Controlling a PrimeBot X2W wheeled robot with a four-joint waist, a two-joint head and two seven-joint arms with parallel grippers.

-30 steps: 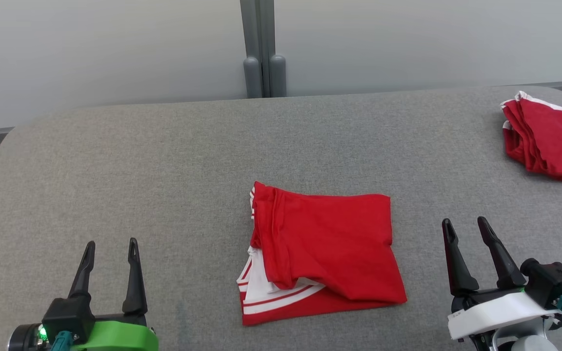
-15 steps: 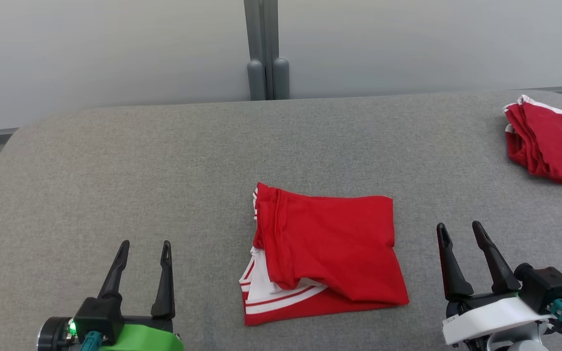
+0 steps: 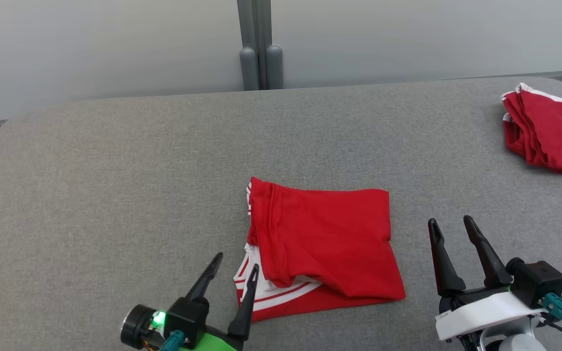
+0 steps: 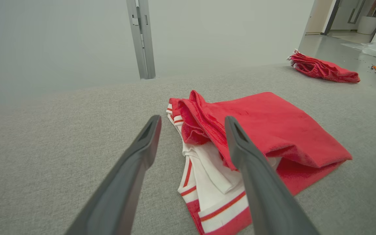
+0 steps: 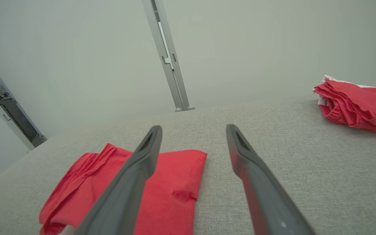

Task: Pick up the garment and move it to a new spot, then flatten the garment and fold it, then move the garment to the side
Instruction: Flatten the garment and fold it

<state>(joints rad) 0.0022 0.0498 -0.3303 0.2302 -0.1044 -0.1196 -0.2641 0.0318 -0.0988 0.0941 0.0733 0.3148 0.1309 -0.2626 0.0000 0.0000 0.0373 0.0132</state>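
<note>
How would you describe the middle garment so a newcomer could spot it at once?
On the wide grey padded surface, look to the middle. A folded red garment lies flat there. Unlike the red pile at the far right, it shows red-striped white fabric at its near left corner.

Head view high, facing down, wrist views low and near, all sharing the garment [image 3: 325,239]

A grey fabric surface [image 3: 115,156] meets a pale wall [image 3: 90,44] split by a grey post [image 3: 254,44].
</note>
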